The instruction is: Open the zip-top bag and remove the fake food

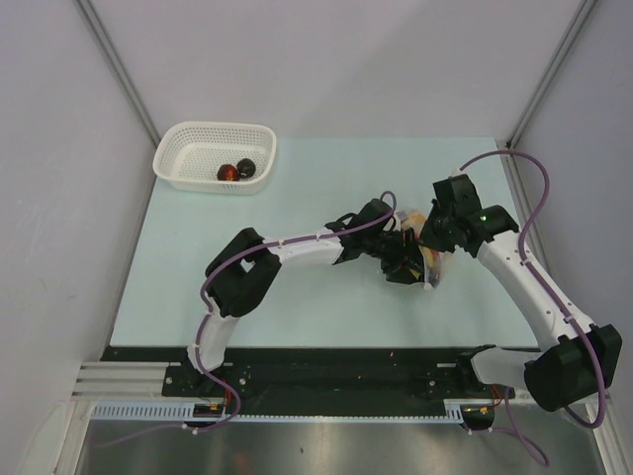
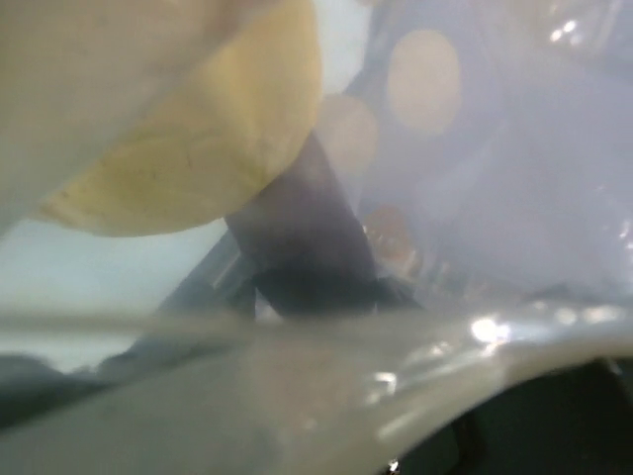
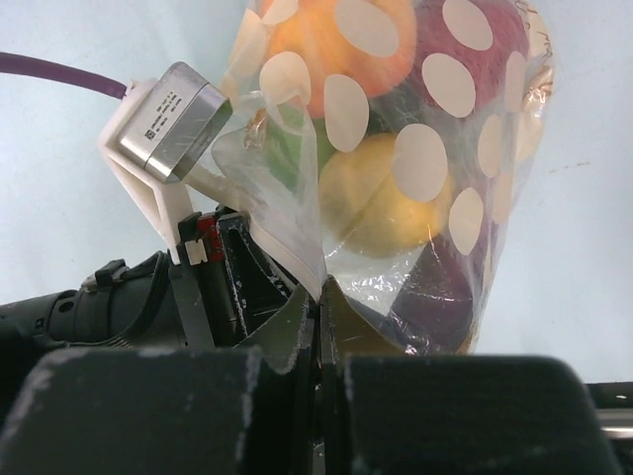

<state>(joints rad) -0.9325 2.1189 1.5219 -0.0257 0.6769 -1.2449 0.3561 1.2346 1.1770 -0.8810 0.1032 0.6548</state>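
The zip-top bag (image 1: 431, 259), clear with white dots, hangs between both grippers at the table's middle right. In the right wrist view the bag (image 3: 435, 148) holds fake food: an orange piece (image 3: 341, 45), a red one (image 3: 485, 69), a yellow one (image 3: 391, 203), a green one (image 3: 297, 148) and a dark purple one (image 3: 445, 297). My right gripper (image 3: 321, 294) is shut on the bag's lip. My left gripper (image 1: 406, 259) presses against the bag's other side. Its view is filled by blurred plastic (image 2: 396, 366) and the yellow piece (image 2: 178, 129), and its fingers are hidden.
A white mesh basket (image 1: 173, 158) stands at the table's far left corner with a red piece (image 1: 227, 172) and a dark green piece (image 1: 246, 166) in it. The left arm's wrist camera (image 3: 168, 119) sits close beside the bag.
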